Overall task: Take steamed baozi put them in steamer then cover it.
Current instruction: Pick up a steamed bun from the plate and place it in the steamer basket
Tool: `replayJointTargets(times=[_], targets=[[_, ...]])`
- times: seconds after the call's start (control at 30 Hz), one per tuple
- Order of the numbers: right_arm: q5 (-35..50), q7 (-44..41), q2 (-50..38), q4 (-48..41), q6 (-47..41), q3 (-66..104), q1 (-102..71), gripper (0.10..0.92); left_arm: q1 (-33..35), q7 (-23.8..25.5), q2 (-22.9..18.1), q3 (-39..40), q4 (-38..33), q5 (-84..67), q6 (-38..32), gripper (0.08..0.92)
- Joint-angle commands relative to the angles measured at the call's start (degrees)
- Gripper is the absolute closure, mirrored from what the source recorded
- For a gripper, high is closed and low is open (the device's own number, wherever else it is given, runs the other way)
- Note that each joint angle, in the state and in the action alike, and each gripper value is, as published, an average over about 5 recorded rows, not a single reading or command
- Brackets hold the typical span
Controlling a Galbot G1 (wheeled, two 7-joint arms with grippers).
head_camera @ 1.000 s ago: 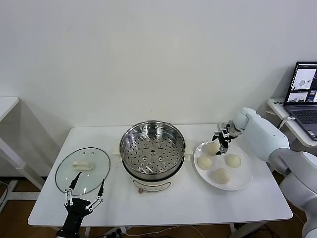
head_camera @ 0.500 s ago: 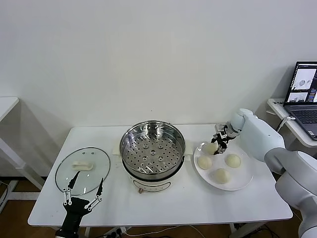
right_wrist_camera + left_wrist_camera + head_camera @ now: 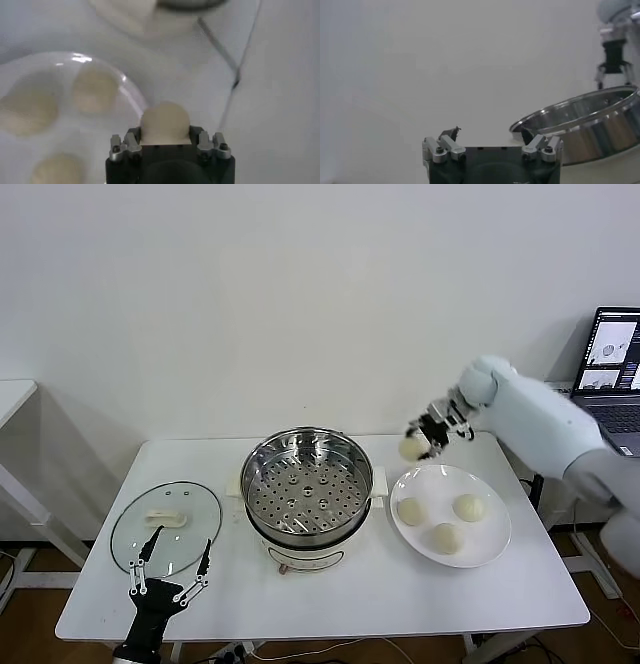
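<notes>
My right gripper (image 3: 421, 439) is shut on one cream-white baozi (image 3: 412, 448) and holds it in the air between the steamer (image 3: 308, 484) and the white plate (image 3: 495, 549). In the right wrist view the baozi (image 3: 165, 123) sits between the jaws above the plate's edge. Three baozi (image 3: 411, 511) (image 3: 469, 507) (image 3: 447, 537) lie on the plate. The steamer's perforated tray is empty. The glass cover (image 3: 166, 525) lies flat on the table at the left. My left gripper (image 3: 170, 572) is open, raised above the table's front, just before the cover.
A laptop (image 3: 612, 374) stands on a side table at the far right. Another white table edge (image 3: 15, 396) shows at the far left. The steamer rim also shows in the left wrist view (image 3: 580, 122).
My right gripper closed on the baozi at the plate's back left, lifted it and carried it up and left toward the steamer. The left arm has not moved.
</notes>
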Motion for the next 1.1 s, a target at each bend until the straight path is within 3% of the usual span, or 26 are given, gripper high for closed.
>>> replayJointTargets(times=[0.03,0.33,0.67,1.1], targets=[[1.8,-1.4,5.2,11.8,13.0,-8.1,12.5,0.374,0.4,-0.1,-0.1,-0.1,0.1,0.4,-0.5,0.177],[-4.1,-1.3,13.8,11.9,16.3,-11.2,9.8,0.375,0.5,-0.3,-0.4,0.1,0.3,0.5,-1.2,0.177],[-13.9,1.1,19.6,4.1,15.9,-10.4,1.2,0.373,0.5,-0.6,-0.1,-0.1,-0.1,0.4,-1.5,0.177],[-18.8,3.1,25.0,-4.2,16.1,-8.9,-2.4,0.372,0.7,-0.8,0.1,-0.4,-0.4,0.3,-1.8,0.177]])
